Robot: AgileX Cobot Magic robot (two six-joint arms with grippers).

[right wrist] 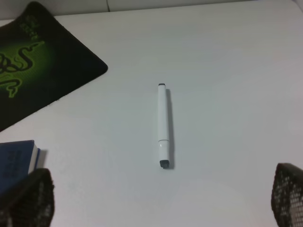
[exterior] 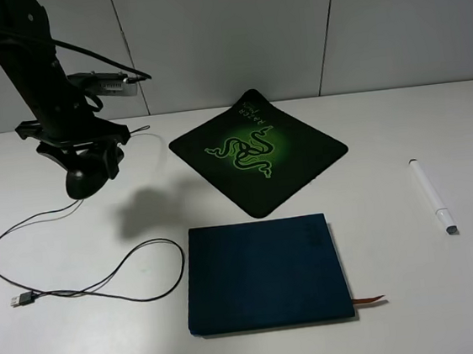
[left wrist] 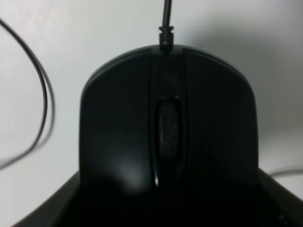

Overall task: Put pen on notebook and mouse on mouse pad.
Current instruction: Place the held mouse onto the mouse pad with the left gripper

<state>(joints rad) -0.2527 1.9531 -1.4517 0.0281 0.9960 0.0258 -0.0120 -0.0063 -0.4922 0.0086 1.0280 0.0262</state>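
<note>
Our left hand [exterior: 83,159] is clamped on the mouse [exterior: 89,179] and holds it in the air at the left, well apart from the pad [exterior: 259,151]. The shadow cast beside it on the surface [exterior: 436,308] tells us it is off the surface. In the left wrist view the mouse's glossy back and scroll wheel fill the picture and the fingers are lost in the dark at its sides, so we take it they press on the flanks, though the contact itself is hidden. We judge the mouse light, rigid and slick-shelled, best gripped across the flanks. The awkward part is the cable [exterior: 137,276], thin and limp, which runs in loose loops over the surface to a plug [exterior: 21,299] at the front left and is likely to drag or tug as the mouse travels. The pad looks thin and soft. It lies turned like a diamond, its near corner just short of the notebook [exterior: 263,271], which lies flat with a brown ribbon [exterior: 370,301] poking out. The pen [exterior: 432,196] lies alone at the right, well apart from the notebook. We judge it light, stiff, smooth and prone to roll, so mid-barrel across its width is the place to pinch. Our right hand [right wrist: 156,208] hovers near it, fingers wide apart and holding nothing. The surface is plain white and flat, backed by a pale panelled wall [exterior: 230,34].
</note>
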